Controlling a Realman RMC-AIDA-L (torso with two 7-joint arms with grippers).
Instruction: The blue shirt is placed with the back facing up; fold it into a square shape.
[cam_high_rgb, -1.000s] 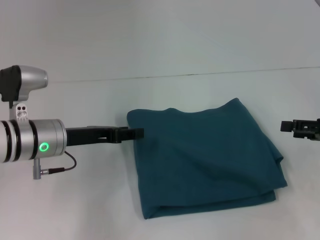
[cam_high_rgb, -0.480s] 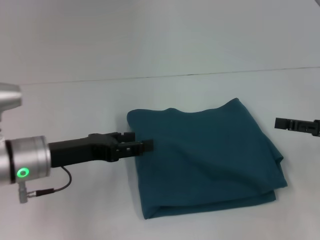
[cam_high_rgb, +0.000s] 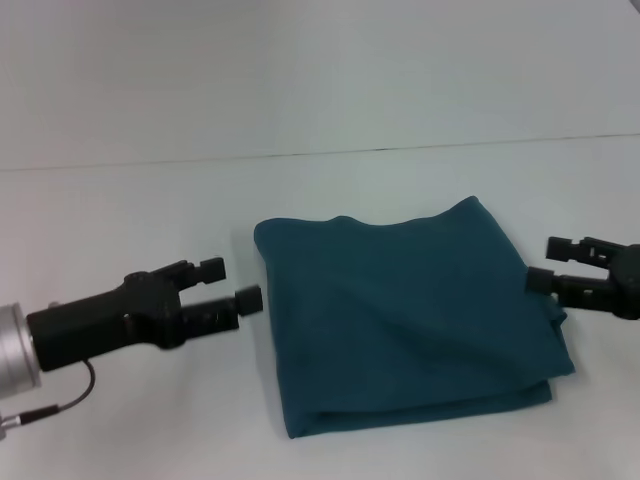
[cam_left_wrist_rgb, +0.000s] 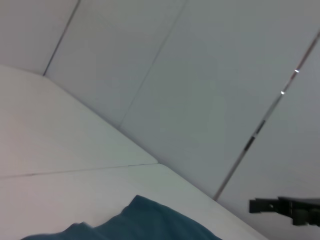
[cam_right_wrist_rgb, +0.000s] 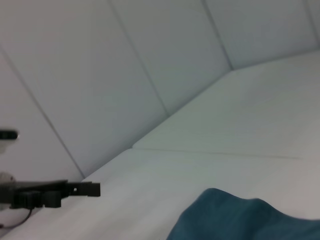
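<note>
At frame centre, the blue shirt lies folded square; both end effectors, left and right, are spread apart, empty; gripping the shirt seems next.

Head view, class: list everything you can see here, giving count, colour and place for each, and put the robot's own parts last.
blue shirt: one, dark teal-blue, folded into a rough square, lying mid-table.
table: one, white, under the shirt, with a pale wall behind it.
left gripper: one, black, fingers open, just off the shirt's left edge, not touching it.
right gripper: one, black, fingers open, at the shirt's right edge.
</note>
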